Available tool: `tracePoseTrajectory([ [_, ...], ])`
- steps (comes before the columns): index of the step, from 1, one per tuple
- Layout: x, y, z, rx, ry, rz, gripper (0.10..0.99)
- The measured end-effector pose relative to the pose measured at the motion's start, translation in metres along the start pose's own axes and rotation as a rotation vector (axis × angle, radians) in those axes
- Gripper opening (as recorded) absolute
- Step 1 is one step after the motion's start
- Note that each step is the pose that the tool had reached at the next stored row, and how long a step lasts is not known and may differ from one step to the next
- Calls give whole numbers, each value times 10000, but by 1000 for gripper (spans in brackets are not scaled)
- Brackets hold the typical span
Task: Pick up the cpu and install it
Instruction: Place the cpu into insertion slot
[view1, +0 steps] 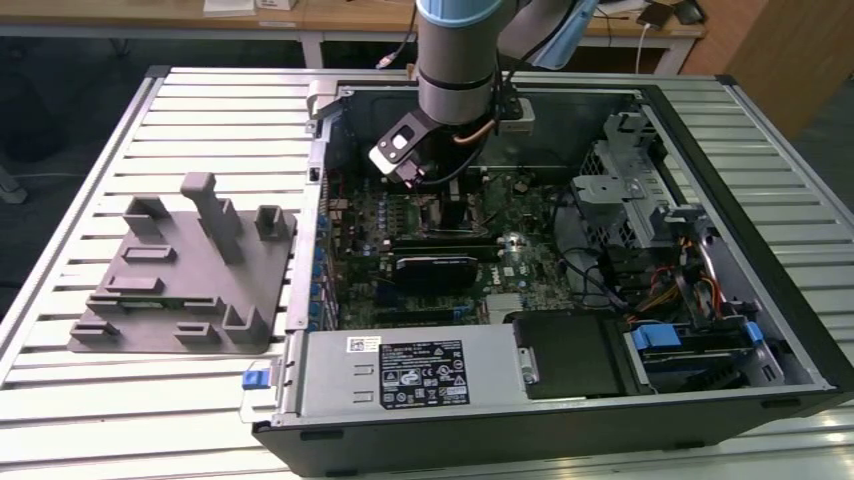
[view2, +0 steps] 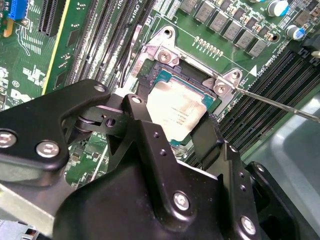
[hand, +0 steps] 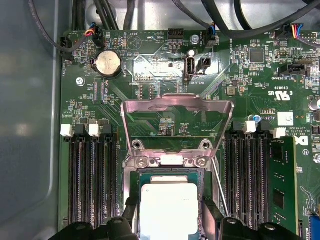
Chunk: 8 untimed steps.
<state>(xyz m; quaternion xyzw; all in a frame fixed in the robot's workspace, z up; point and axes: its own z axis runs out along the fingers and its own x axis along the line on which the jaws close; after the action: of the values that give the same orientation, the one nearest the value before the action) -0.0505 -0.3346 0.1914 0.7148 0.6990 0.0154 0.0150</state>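
Slatted silver metal tabletop (view1: 120, 420) carries the open black computer case (view1: 534, 440). Inside it I see the claw (hand: 169, 217) gripping the flat square silver-topped cpu (hand: 167, 205) by two opposite edges, at the black motherboard socket (view2: 167, 65); I cannot tell whether it is seated.

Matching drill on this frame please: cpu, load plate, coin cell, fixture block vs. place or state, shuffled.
Things:
1. cpu
2. load plate
3. coin cell battery
4. grey fixture block

Place or state:
a. on the slatted table, outside the PC case
b. swung up, open
c. round and silver, on the motherboard
d. square, silver top up, at the socket

Pairs: 1-d, 2-b, 3-c, 4-a
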Motion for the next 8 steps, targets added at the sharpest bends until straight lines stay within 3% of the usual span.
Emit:
tracePoseTrajectory([
  [8,0,0,-6,0,0,0,612],
])
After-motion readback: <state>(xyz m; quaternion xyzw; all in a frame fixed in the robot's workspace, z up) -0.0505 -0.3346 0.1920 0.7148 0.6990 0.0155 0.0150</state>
